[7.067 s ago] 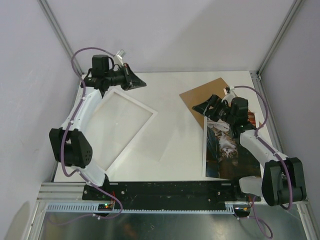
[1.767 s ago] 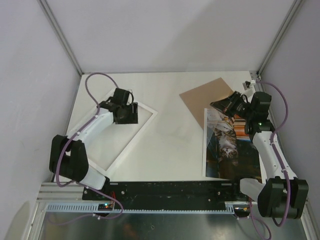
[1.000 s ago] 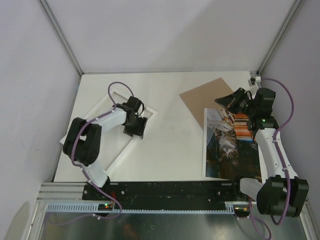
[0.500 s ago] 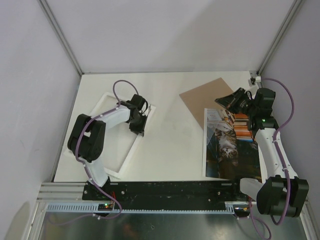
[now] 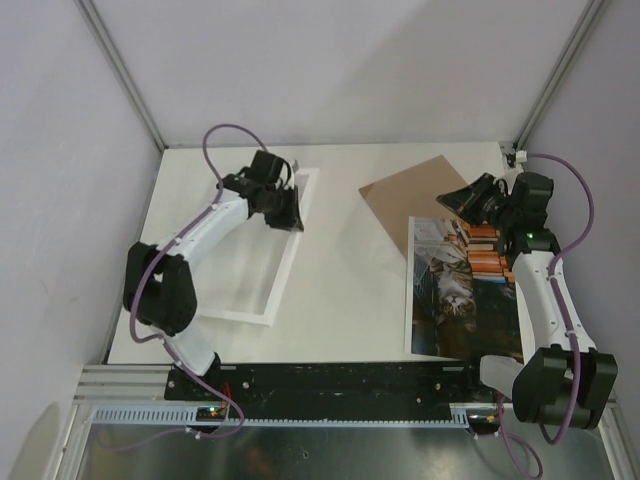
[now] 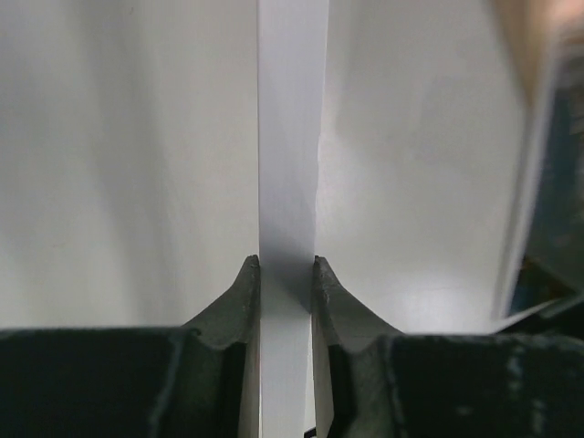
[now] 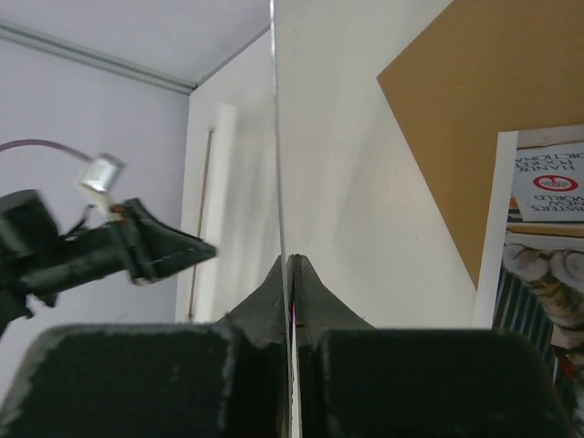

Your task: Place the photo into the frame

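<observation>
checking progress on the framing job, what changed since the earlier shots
The left gripper moved down to the frame's right rail, clamped it, and turned it counterclockwise in the top view. The right gripper drew back toward the far right. The photo and brown board stayed put.

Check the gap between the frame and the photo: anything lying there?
Top view: mostly bare table between the frame and the photo. Only the brown backing board sits at the far end, partly under the photo's far-left corner.
</observation>
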